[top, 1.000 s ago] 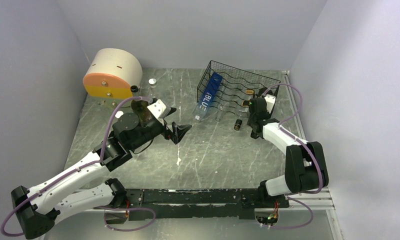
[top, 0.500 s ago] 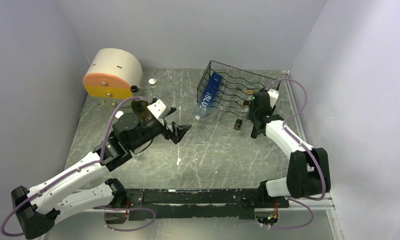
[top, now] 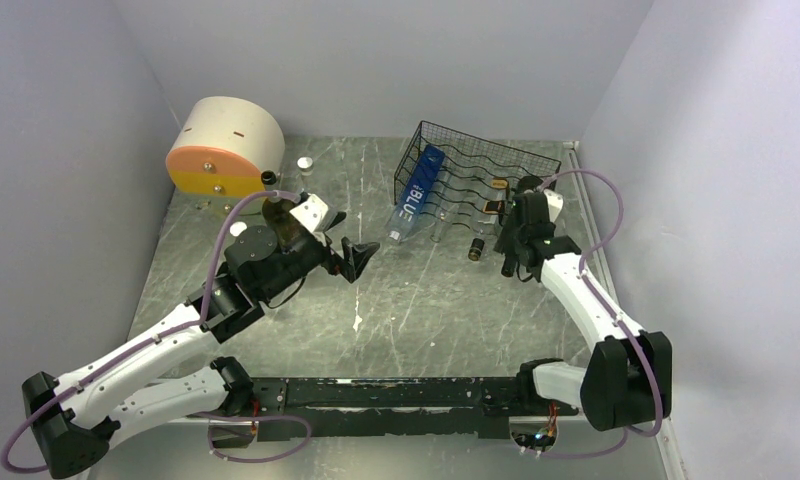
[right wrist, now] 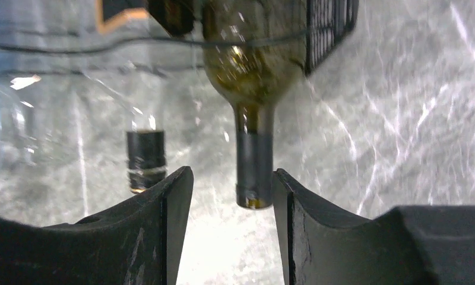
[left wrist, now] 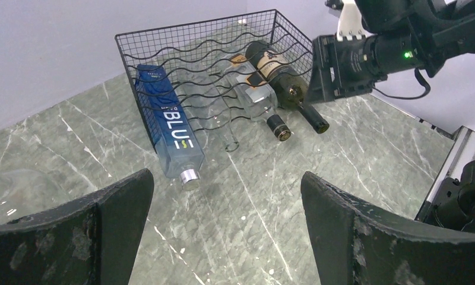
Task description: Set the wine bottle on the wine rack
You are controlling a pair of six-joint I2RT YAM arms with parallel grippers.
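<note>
Top external first: tabletop point(top: 426, 310), with the rack point(top: 466, 160) at the far right and both arms reaching in from the near edge. The right arm is at the rack's near-right corner. The left arm sits mid-table, well apart from it.

The wine bottle point(left wrist: 276, 74) already lies in the rack's rightmost groove, beside a clear bottle point(left wrist: 253, 98). A blue bottle point(left wrist: 170, 127) fills the left end.

Key relation: the wine bottle's long axis runs from the rack out toward the right arm. Its body is on the wires and its neck point(right wrist: 254, 160) sticks out past the rack edge, straight at the right claw point(right wrist: 232, 178).

That claw is partly open and hovers above the neck. You can see the neck is below both fingers, touching neither, so it's not clamping. The left claw point(left wrist: 226, 175) is spread wide and holds nothing.

Judgement: placement looks done. You'd widen a bit more and back off along the neck's line. Any dip back down risks a finger knocking the neck and rolling the bottle out of its groove.
</note>
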